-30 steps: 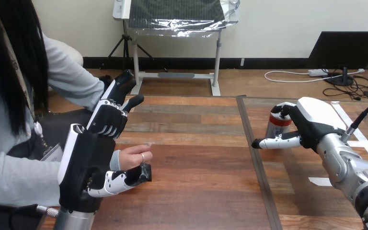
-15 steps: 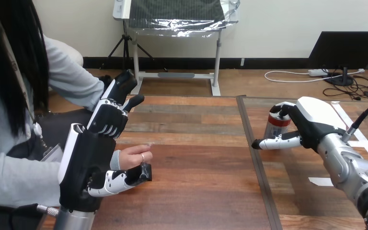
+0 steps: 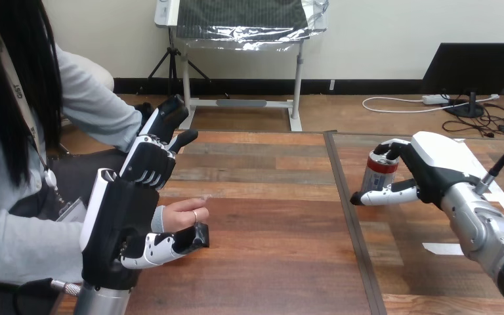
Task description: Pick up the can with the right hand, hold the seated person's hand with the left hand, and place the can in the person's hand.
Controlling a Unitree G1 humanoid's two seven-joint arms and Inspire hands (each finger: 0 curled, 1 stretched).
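1. Over the last second the right hand (image 3: pixel 433 174) edged a little toward the robot's right, but the can (image 3: pixel 380 172) stayed about where it was. The can's top rim, tucked under the fingers a second ago, now showed just below the fingertips, with the can leaning slightly.
2. We read that as the hand still settling its grasp. We could not tell if the can had left the table (image 3: pixel 269 262), because the thumb crossed in front of its base.
3. Right hand was grasping the can: fingers curled over its upper part from the far side, thumb stretched out low across the near side, pointing away from the palm. The can sat at the fingertips, with a gap to the palm, between fingers and thumb.
4. The left hand (image 3: pixel 121 220) had not moved in that second, and neither had the person's hand (image 3: pixel 182 213).
5. Left hand was open above the person's hand, thumb standing apart from it, fingers reaching up and away. The person's fingers showed past the palm, between thumb and fingers.
6. So the hold on the person's hand was not yet in place. The can was well apart from the left hand, off to the right hand's side, so carry and hand-over were not yet done.
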